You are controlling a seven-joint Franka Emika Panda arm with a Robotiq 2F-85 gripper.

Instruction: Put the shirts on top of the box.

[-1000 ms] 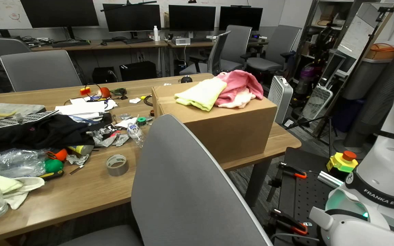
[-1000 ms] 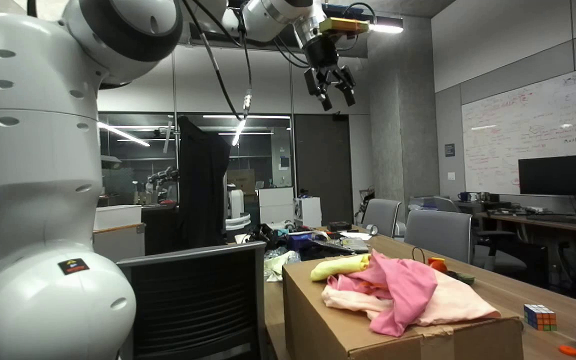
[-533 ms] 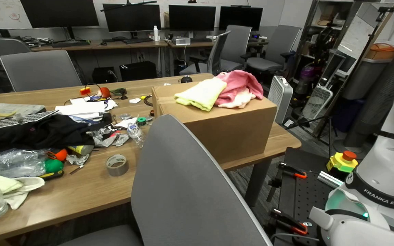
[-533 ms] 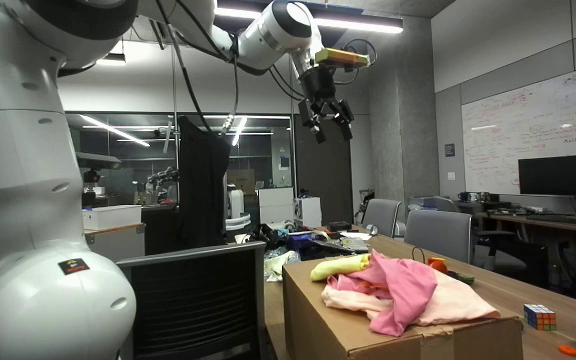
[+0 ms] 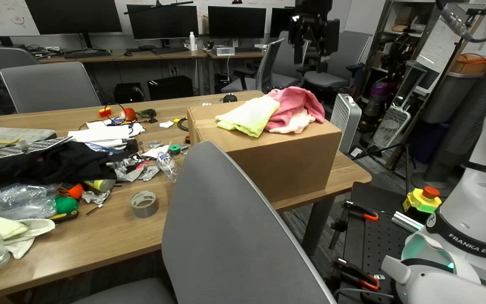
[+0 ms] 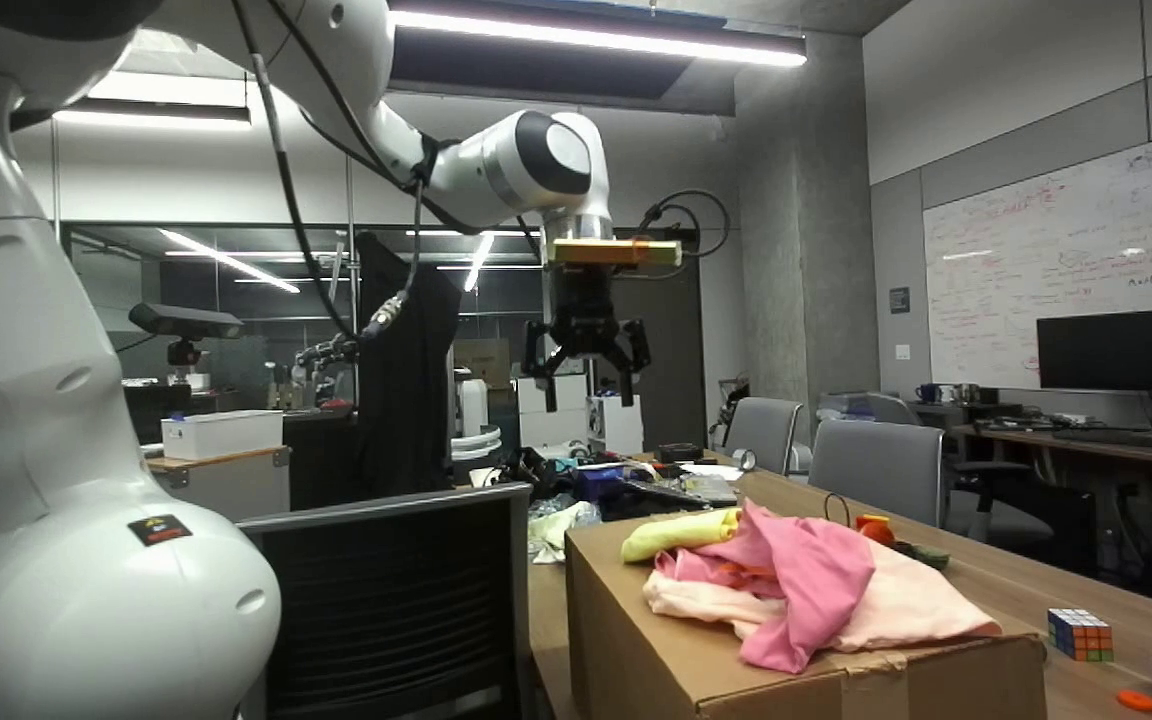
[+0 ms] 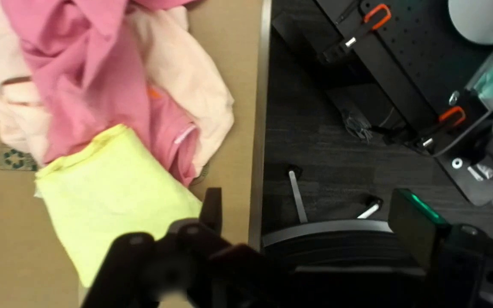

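Pink fabric shirt, crumpled, lies partly over a pale peach fabric shirt on top of a large brown cardboard box, with a bright yellow folded fabric shirt touching the pink one. In both exterior views, a black two-fingered gripper hangs in mid-air, higher than the shirts, its fingers spread well apart and unclenched; a jointed white robot arm bears it. From above, the wrist view shows one finger against the box and the other past the box's edge, against the dark floor.

In an exterior view, the box stands at the right end of a long wood-topped table, the yellow shirt to the left of the other two. A grey-backed office chair stands on the table's near side, hiding the box's lower left part. To the left on the table lie a clear plastic bottle, a roll of grey tape and, farther left, a rumpled black cloth. In an exterior view, a plastic puzzle cube with multicoloured faces sits on the table, right of the box.
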